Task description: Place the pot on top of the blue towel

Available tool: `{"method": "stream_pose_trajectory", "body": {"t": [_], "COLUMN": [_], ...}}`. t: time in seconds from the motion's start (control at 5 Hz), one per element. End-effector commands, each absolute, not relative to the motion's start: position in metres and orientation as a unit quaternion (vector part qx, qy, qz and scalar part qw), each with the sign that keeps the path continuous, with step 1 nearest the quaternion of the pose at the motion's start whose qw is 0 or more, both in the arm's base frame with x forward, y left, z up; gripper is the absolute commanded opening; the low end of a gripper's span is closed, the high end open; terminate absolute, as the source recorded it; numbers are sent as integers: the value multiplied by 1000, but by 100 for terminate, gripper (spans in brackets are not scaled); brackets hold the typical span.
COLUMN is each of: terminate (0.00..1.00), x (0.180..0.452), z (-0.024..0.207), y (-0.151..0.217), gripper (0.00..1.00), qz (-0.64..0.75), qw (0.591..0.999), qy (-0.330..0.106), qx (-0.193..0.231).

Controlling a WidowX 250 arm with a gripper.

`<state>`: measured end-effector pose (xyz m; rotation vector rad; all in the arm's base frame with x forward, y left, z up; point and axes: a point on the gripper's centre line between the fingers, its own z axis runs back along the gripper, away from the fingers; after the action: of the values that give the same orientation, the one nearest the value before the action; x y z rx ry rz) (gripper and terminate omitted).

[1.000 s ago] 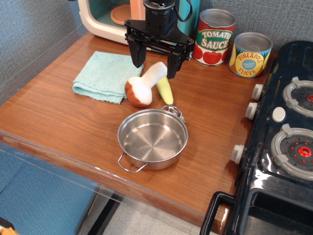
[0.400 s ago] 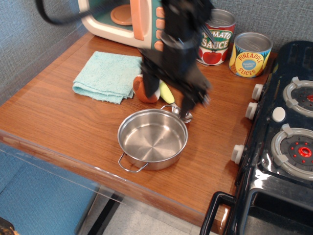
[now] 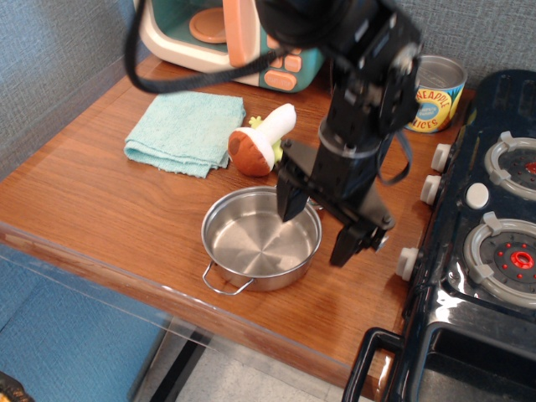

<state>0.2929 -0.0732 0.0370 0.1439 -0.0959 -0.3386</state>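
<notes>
A shallow stainless-steel pot [image 3: 261,239] sits near the front edge of the wooden desk [image 3: 100,209], its polished bowl bare inside and catching the light; one thin wire loop handle juts toward the desk's front edge, the other is hidden behind the arm. The black end effector [image 3: 318,224] hangs over the pot's right rim with its jaws spread wide and nothing held — one finger [image 3: 290,198] dips inside the bowl, the other stands outside the wall to the right; whether either touches the metal cannot be told. The blue towel [image 3: 184,131], a folded aqua terry cloth, lies well apart from the pot toward the back left, flat on the desk; just beside its right edge rests a plush mushroom [image 3: 262,141] with a brown cap and white stalk — tipped on its side. Behind stand a toy microwave [image 3: 213,33] and a pineapple slices can [image 3: 434,94]; a black toy stove [image 3: 490,226] fills the right.
</notes>
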Motion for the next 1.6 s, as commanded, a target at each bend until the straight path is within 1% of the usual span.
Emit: {"method": "stream_pose_trajectory", "body": {"t": [0.0,0.2,0.4,0.6,0.8,1.0,1.2,1.4], "terminate": [0,0,0,0,0,0,0,0], "x": [303,304,300,300,306,319,331,330], "z": [16,21,36,63,105,136,137,123], "y": [-66,-66,-66,-65,-55,-21,30,79], "gripper": [0,0,0,0,0,0,0,0], "qz": [-153,-155,-161,-151,-126,-72,1,68], "qw": [986,985,984,984,985,990,994,992], "qy": [-29,-37,-59,-93,-120,-120,-107,-91], "qx": [64,61,53,31,6,-6,14,48]}}
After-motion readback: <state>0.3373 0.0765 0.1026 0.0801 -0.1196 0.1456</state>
